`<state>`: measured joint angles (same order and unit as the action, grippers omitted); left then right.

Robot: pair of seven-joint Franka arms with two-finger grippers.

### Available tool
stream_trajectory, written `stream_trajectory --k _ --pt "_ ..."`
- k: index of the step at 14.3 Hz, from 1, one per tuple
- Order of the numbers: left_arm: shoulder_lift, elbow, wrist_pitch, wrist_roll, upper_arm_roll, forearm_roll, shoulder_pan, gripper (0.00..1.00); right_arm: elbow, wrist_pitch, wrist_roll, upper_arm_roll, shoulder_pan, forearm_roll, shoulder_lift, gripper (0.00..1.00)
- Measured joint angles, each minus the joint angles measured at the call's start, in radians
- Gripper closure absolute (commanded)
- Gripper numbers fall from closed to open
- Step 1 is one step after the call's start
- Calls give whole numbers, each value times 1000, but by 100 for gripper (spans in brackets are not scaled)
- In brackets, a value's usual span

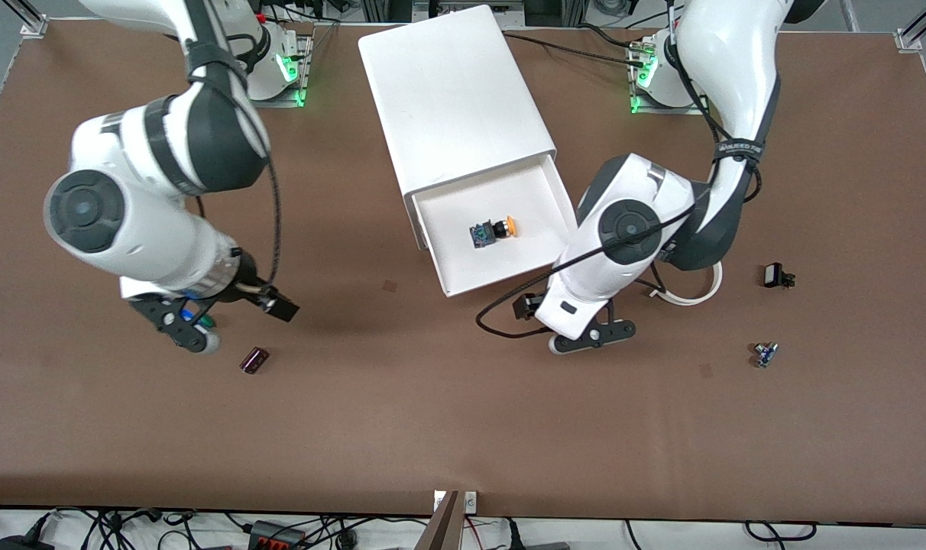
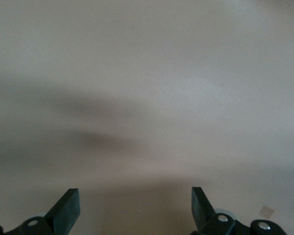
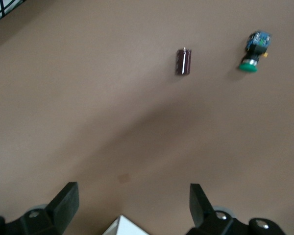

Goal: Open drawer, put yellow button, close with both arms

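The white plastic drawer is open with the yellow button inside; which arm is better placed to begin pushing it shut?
Probably the left: its open end effector hovers beside the white plastic drawer's front corner; the right end effector is farther away.

The brown table carries a white cabinet that stands near the edge where the robots' bases are. A dark red cylinder lies toward the right arm's end, with a green-capped button close beside it. Toward the left arm's end lie a small black part, a small blue part nearer the front edge, and a white strap.
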<state>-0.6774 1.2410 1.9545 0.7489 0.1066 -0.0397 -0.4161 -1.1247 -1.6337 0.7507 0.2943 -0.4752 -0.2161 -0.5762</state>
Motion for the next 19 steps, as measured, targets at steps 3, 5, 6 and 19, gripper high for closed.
stream_trajectory --k 3,5,6,19 --pt "-2 0 1 66 0 0 -30 0 0 12 -130 1 60 0 15 0" --pt "-2 9 -1 135 1 0 -53 0 0 28 -186 2 92 0 26 0" --pt "-2 22 -2 159 1 0 -65 0 -1 31 -212 2 107 0 31 0" --pt "14 62 -199 182 106 -52 -85 0 -195 42 -718 -115 444 151 294 0"
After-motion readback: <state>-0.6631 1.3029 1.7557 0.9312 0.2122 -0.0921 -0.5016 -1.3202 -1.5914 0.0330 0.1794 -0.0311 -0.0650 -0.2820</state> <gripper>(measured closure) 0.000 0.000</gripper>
